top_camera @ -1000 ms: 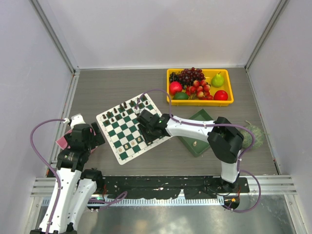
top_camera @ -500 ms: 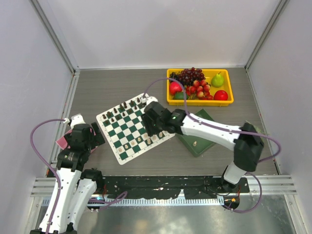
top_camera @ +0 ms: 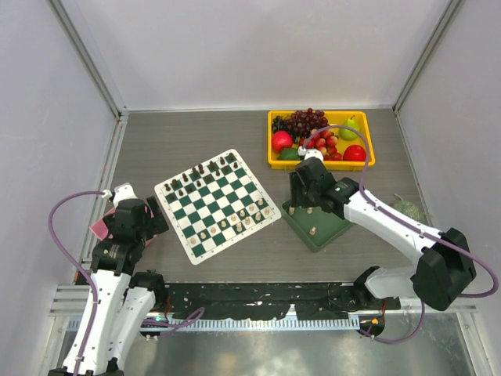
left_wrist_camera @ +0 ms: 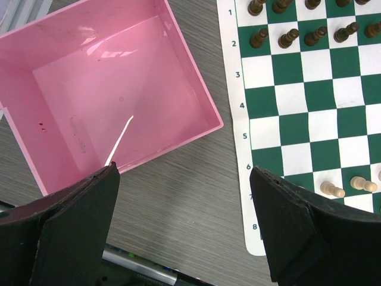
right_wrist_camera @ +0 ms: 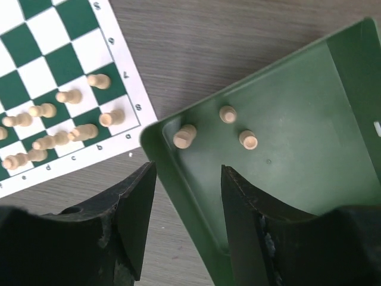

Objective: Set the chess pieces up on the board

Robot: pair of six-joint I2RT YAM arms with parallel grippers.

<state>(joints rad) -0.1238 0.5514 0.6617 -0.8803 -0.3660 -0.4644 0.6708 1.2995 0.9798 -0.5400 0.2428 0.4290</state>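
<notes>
1. Right tool (right_wrist_camera: 187,179): half open, empty, over the near corner of the green tray (right_wrist_camera: 309,119).
2. Three chess pieces (right_wrist_camera: 228,114) stand in the tray just ahead of it; the board (right_wrist_camera: 41,77) lies to its left.
3. Left tool (left_wrist_camera: 184,179): wide open, empty, farther off.

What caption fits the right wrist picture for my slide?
Open right hand above the green tray corner, three cream chess pieces inside.

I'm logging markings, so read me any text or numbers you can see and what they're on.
"2", "3", "4", "5", "6", "8": board border, left wrist view.
"a", "b", "c", "d", "e": board border, right wrist view; small.
White mark on tray: cut off, unreadable.
</notes>
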